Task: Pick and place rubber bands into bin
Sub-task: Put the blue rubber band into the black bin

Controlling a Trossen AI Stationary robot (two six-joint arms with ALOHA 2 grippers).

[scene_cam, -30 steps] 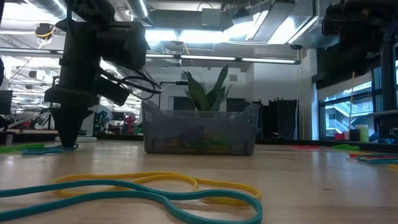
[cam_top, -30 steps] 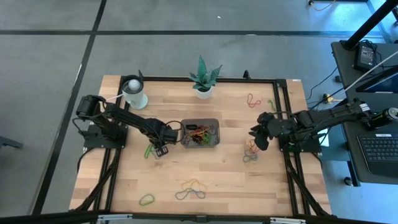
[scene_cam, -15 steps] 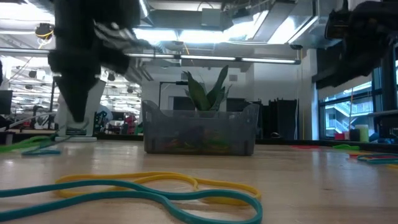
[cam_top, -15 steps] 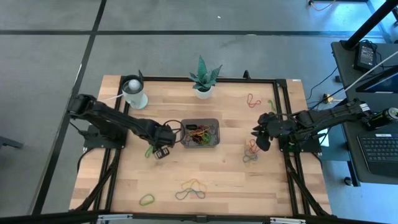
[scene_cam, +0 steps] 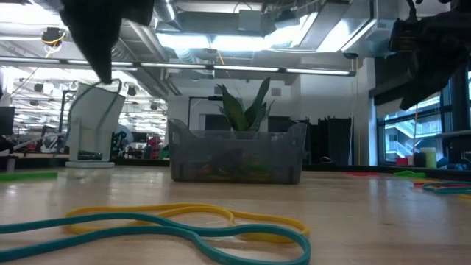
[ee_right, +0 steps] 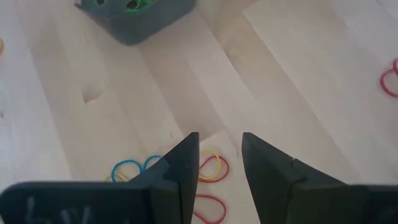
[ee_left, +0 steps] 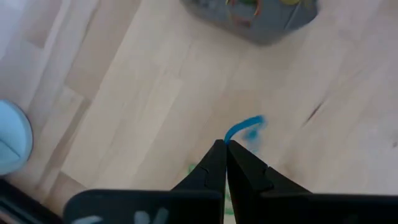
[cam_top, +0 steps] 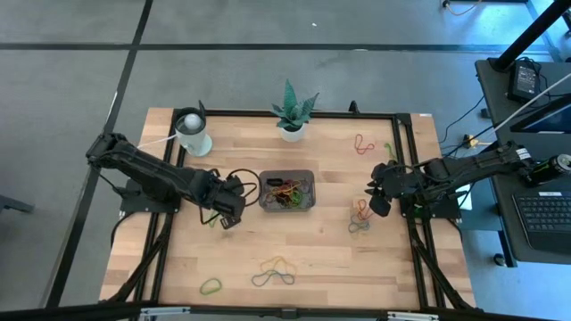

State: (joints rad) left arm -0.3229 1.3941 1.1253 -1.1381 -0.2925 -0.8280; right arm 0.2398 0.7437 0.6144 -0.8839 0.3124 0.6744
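We see the left end effector (ee_left: 225, 149) pinched shut on what seems a blue rubber band (ee_left: 244, 129), near the bin (cam_top: 286, 191); the right end effector (ee_right: 220, 163) gapes empty.

No readable text, label or number anywhere.

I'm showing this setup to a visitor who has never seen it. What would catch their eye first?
Probably the bin at the table's middle, with a tangle of coloured rubber bands inside. Just to its left, the left gripper is shut on a blue band, held above the wood. More loose bands lie under the open right gripper.
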